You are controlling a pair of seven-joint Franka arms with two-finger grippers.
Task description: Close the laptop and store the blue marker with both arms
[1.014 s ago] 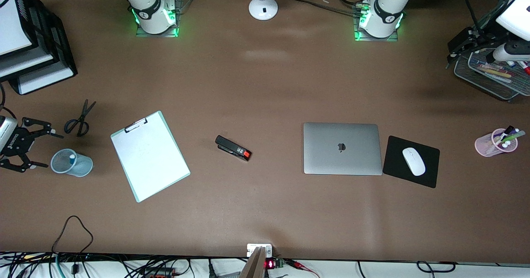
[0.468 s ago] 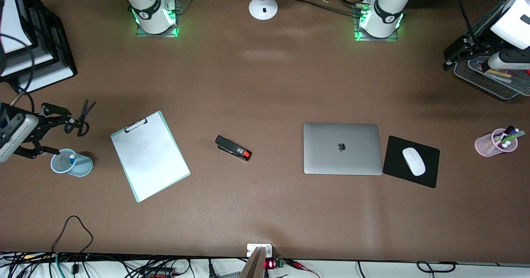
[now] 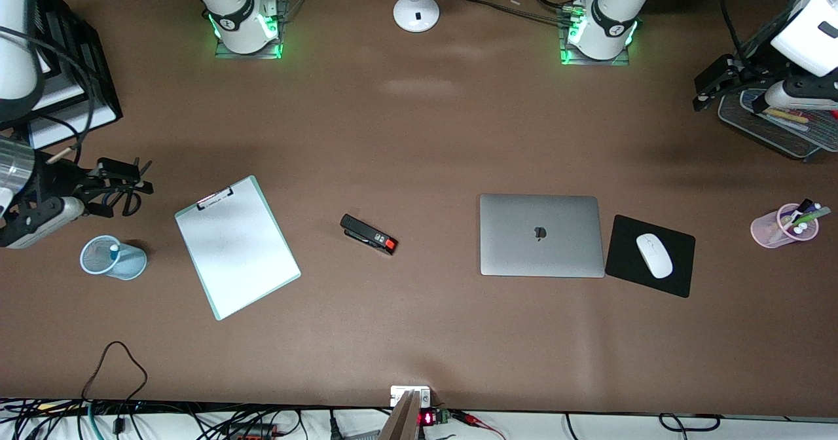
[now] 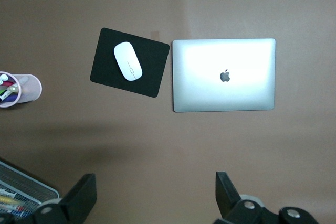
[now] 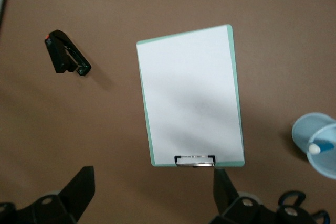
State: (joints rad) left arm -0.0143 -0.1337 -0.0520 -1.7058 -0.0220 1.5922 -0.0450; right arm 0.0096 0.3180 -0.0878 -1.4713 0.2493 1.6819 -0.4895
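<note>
The laptop (image 3: 541,234) lies shut on the table, lid up with its apple logo showing; it also shows in the left wrist view (image 4: 224,75). The blue marker (image 3: 114,250) stands white end up in a light blue cup (image 3: 112,257) at the right arm's end of the table, and shows in the right wrist view (image 5: 321,147). My right gripper (image 3: 134,181) is open and empty, up in the air over the scissors (image 3: 127,199). My left gripper (image 3: 704,93) is open and empty, over the table beside the mesh tray (image 3: 766,126).
A clipboard (image 3: 237,246) and a black stapler (image 3: 368,234) lie between the cup and the laptop. A black mouse pad (image 3: 622,260) with a white mouse (image 3: 654,255) lies beside the laptop. A pink pen cup (image 3: 784,225) and black paper trays (image 3: 72,93) stand at the table's ends.
My right gripper has lifted away from the blue cup and now sits over the scissors. My left gripper has shifted a little away from the mesh tray toward the table's middle.
</note>
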